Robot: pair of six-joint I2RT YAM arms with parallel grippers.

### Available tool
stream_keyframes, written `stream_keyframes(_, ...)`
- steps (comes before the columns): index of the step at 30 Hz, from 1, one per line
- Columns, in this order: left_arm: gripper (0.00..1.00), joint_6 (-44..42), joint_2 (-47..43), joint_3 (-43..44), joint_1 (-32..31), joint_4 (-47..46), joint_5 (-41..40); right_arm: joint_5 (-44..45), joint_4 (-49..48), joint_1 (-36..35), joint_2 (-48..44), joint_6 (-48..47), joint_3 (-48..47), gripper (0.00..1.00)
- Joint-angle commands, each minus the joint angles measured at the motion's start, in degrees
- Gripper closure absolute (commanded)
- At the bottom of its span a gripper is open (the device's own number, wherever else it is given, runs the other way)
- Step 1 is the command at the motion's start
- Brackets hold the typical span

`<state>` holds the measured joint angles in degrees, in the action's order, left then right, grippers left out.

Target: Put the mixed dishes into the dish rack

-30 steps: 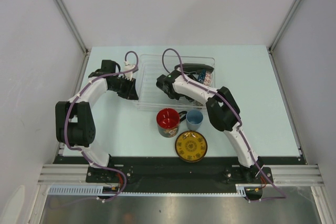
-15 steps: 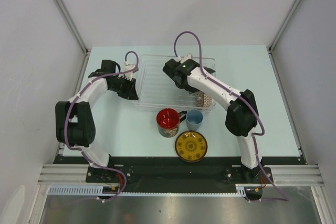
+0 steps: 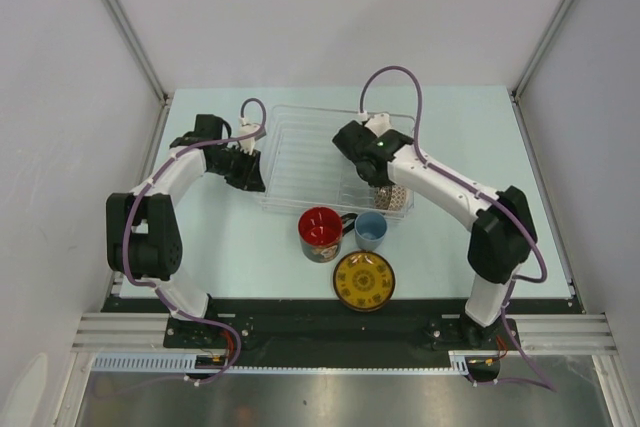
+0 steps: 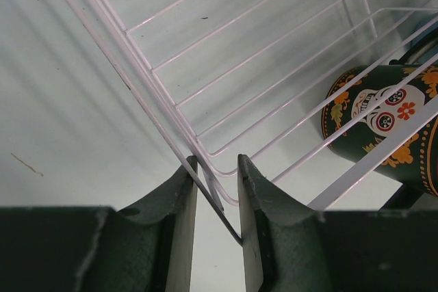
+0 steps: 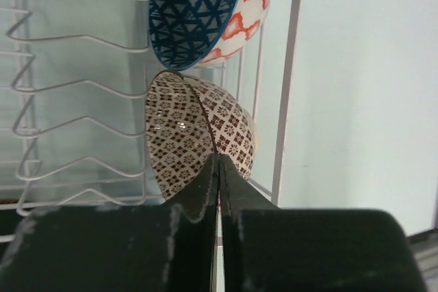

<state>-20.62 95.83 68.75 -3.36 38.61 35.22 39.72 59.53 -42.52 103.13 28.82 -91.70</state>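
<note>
Both arms (image 3: 178, 173) at dish rack (image 3: 300, 155)

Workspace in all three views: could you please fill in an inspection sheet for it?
Surface: pale blue-green table, no spills seen.
Job's things: the dish rack holds a blue-and-red patterned bowl on edge. The red mug, light-blue cup and yellow saucer sit on the table on the near side of the rack.
Clutter: a brown patterned bowl also stands on edge in the rack.
Grippers: the left gripper is closed about the rack's rim. The right gripper is shut and empty in front of the brown bowl.
Cables: purple cables loop above both arms.
Surroundings: white walls; metal rail at the near edge.
</note>
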Motion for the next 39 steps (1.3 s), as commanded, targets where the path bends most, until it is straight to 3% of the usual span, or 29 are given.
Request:
stream_keyframes(1,0.8,-5.6,-1.3,1.6,-0.4,2.6,3.1,-5.4,-2.1,3.7,-7.0,1.6,5.3,1.0)
stream_keyframes(32,0.81,-5.7,-1.5,1.6,-0.2,2.3,2.6,-9.1,-9.1,8.2,3.3,-2.0,6.9,0.99)
stream_keyframes(35,0.81,-5.7,-1.4,1.6,-0.3,2.3,2.7,-9.2,-8.5,8.5,2.4,-2.2,6.5,0.83)
stream_keyframes(39,0.8,-5.6,-1.4,1.6,-0.3,2.4,2.9,-8.0,-8.2,7.4,-2.0,-2.9,6.2,0.7)
